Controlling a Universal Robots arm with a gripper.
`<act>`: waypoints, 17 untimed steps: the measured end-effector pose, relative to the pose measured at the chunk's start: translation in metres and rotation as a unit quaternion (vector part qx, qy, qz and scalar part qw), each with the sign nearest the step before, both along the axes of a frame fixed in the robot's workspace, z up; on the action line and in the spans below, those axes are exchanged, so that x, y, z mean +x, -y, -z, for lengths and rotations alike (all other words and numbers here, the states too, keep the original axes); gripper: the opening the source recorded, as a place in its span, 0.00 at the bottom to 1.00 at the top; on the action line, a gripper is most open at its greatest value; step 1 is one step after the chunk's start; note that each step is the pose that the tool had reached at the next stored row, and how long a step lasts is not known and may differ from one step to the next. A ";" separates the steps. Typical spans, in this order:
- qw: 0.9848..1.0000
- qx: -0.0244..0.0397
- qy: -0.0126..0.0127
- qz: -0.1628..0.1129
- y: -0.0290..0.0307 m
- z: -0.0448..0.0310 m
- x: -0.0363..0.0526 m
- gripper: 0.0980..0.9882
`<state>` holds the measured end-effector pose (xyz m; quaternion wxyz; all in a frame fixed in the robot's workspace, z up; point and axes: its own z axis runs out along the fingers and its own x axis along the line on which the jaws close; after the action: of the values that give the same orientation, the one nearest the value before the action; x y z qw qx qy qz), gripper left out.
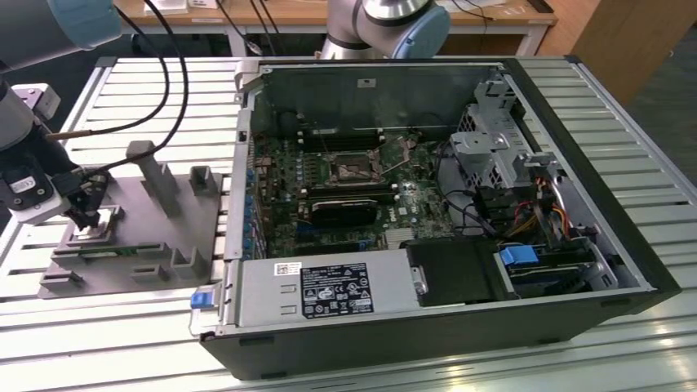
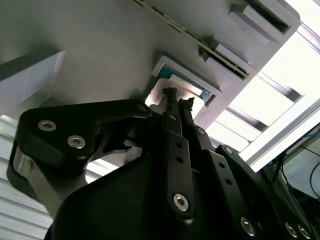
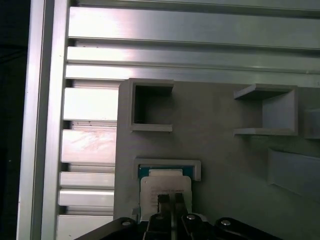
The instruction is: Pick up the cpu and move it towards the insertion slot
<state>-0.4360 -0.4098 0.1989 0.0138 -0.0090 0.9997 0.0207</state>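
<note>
Robot arm's tool [image 3: 170,199] stood low over the cpu [image 3: 165,184], its two black fingers [image 2: 175,130] clenched side by side with only a sliver between them, not closed around the chip. In both wrist views the fingertips met the middle of the chip's pale top. Whether they pressed on it or hung just above it could not be told.

The cpu lay flat in its own shallow, pale-framed pocket [image 3: 167,164] near one edge of the grey tray [image 1: 163,233], with a teal border showing along one side. In the exterior view the tray sat on the slatted metal tabletop [image 1: 142,90] at the view's left, just beside an open computer case [image 1: 626,237] lying on its side. A thin green memory stick [image 1: 104,251] rested in a groove of the tray just beside the chip's pocket, and upright grey posts [image 1: 142,159] rose from the tray farther back.

The insertion slot [image 1: 354,167], a square socket with a shiny frame around a dark centre, lay on the motherboard [image 1: 283,175] inside the case, well apart from the cpu and toward the exterior view's right. A black block [image 1: 343,212] sat just beside the socket. Black cables [image 1: 163,82] trailed over the tabletop toward the arm.
</note>
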 end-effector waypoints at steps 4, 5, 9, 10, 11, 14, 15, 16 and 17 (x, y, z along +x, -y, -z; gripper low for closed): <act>1.000 0.000 0.000 0.000 0.0000 0.0000 -0.0001 0.28; 1.000 0.000 0.000 0.000 0.0000 0.0000 0.0000 0.28; 1.000 0.000 0.000 0.000 0.0000 0.0000 -0.0001 0.48; 1.000 0.000 0.000 0.000 0.0000 0.0000 -0.0001 0.48; 1.000 0.000 0.000 0.000 0.0000 0.0000 -0.0001 0.55; 1.000 0.000 0.000 0.001 0.0000 0.0003 -0.0001 0.55; 1.000 0.000 0.000 0.002 0.0000 0.0005 -0.0002 0.55; 1.000 0.000 0.000 0.003 -0.0002 0.0009 -0.0003 0.55; 1.000 0.000 0.000 0.004 -0.0005 0.0015 -0.0004 0.55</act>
<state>-0.4363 -0.4093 0.1974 0.0139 -0.0054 0.9997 0.0208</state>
